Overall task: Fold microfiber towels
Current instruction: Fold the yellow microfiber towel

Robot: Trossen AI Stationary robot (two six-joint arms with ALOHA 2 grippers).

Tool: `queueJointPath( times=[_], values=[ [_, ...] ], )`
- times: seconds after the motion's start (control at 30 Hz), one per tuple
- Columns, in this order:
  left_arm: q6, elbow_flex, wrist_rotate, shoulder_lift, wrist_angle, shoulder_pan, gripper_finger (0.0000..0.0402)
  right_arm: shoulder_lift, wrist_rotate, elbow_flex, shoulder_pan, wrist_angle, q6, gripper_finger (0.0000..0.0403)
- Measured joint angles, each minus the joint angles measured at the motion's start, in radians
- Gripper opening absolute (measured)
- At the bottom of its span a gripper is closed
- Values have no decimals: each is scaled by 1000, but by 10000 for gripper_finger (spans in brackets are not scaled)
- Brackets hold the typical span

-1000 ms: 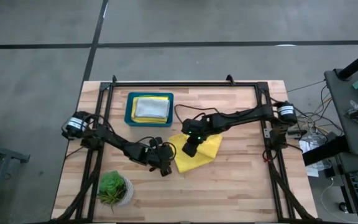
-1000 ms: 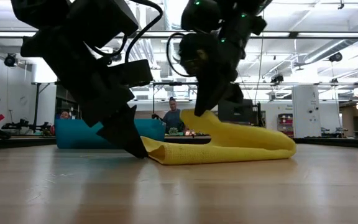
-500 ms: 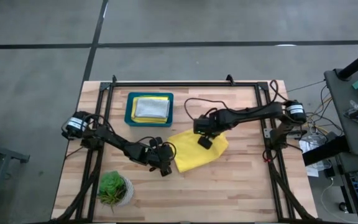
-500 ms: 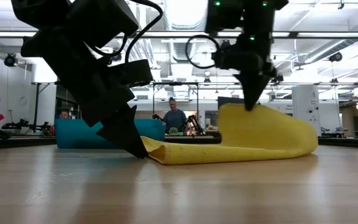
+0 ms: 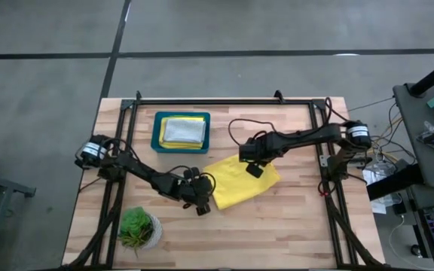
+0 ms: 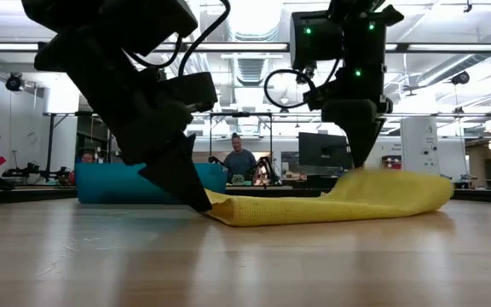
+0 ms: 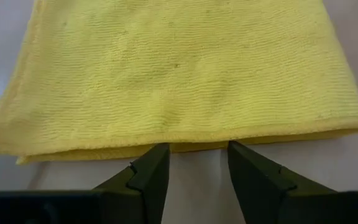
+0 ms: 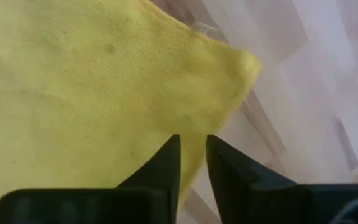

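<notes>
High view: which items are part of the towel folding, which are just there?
Job: yellow towel on the table; folded towels stacked in the teal tray; left gripper; right gripper.
Bystanders: potted plant.

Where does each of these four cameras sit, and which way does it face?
High view: overhead, straight down; both arms, yellow towel, teal tray, potted plant.
Low view: table height, level; both arms.
Left wrist: left gripper at the towel's edge.
Right wrist: right gripper over a corner.
All share the towel.
</notes>
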Motion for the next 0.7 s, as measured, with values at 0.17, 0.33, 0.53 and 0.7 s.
queueJointPath(
  times=[0.17, 0.33, 0.53, 0.7],
  values=[
    [2, 17, 12, 0, -3, 2, 147, -13, -1, 0, -16, -2, -60, 118],
    [18, 56, 27, -12, -23, 3, 147, -74, -1, -19, -27, 0, -114, 159],
    [100, 96, 21, -9, -3, 57, 147, -223, -20, -137, -27, 118, -113, 180],
    [132, 130, 64, 1, 21, 100, 124, -353, -85, -265, -27, 260, -76, 173]
  ],
)
